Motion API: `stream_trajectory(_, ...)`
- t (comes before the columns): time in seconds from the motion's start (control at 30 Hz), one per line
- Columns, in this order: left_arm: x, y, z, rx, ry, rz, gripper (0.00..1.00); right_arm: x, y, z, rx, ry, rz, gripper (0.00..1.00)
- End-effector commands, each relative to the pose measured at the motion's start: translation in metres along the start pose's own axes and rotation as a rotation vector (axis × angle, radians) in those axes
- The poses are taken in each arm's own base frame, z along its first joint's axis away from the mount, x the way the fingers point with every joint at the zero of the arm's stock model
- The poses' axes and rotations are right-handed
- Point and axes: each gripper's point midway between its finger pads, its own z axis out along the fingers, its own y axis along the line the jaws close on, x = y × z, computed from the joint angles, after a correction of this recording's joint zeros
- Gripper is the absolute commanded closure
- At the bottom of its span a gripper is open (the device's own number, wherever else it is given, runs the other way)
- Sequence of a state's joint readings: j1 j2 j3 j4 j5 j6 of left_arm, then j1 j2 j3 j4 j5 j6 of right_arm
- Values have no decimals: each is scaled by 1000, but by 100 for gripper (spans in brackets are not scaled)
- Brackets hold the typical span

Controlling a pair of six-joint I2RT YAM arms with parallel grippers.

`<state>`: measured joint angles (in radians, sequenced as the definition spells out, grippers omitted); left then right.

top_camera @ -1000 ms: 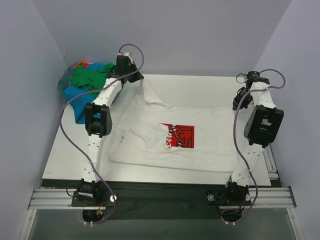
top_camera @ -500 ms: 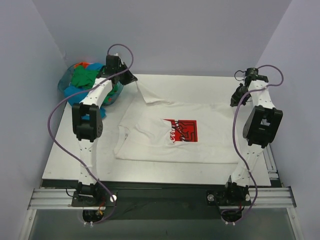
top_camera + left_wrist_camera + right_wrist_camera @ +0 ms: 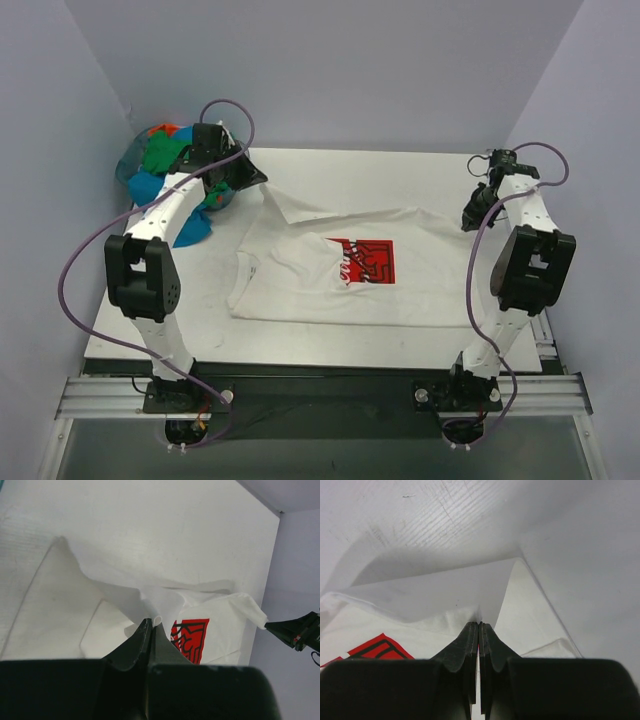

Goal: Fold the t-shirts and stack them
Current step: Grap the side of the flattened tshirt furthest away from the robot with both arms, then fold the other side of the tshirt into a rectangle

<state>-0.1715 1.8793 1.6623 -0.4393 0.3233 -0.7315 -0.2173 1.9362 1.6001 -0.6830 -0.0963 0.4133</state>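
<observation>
The white t-shirt (image 3: 350,265) with a red square logo (image 3: 360,262) lies spread across the table, its far edge lifted and stretched between both grippers. My left gripper (image 3: 257,180) is shut on the shirt's far-left corner; the left wrist view shows white cloth (image 3: 125,595) pinched at its tips (image 3: 151,622). On the far-right corner my right gripper (image 3: 468,215) is shut too, with the fabric (image 3: 445,615) rising from its tips (image 3: 478,625). Other t-shirts, green (image 3: 165,155), blue (image 3: 150,187) and orange (image 3: 160,130), sit crumpled in a heap at the far left.
The white table (image 3: 150,300) is walled in by purple panels on the left, right and back. The heap of coloured shirts sits right behind my left arm's forearm. A metal rail (image 3: 320,392) carries both arm bases along the near edge.
Both grippers moved toward the near side, the left one also swinging leftward, still holding the shirt's corners. The shirt's far edge rose higher off the table.
</observation>
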Motion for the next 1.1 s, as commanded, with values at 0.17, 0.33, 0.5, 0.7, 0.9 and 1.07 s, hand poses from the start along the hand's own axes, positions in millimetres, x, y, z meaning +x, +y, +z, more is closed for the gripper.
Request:
stream_trajectory(0.17,43,11,-41,-35,113,-13,100,17,-35,-22,83,-20,-22,100)
stream_trajectory(0.33,57,10,-60,-46,153,-28,100,30,-47,-26,109,-7,-19,100)
stream_trajectory(0.5,69,9,-80,-47,180,-36,100,36,-59,-29,156,-11,-22,100)
stream_trajectory(0.7,86,13,-104,-76,221,-68,100,47,-76,-34,218,-6,-33,100)
stream_trajectory(0.9,104,16,-120,-89,273,-93,100,62,-87,-34,261,32,-38,100)
stream_trajectory(1.07,120,21,-129,-91,313,-116,100,70,-97,-35,304,44,-39,100)
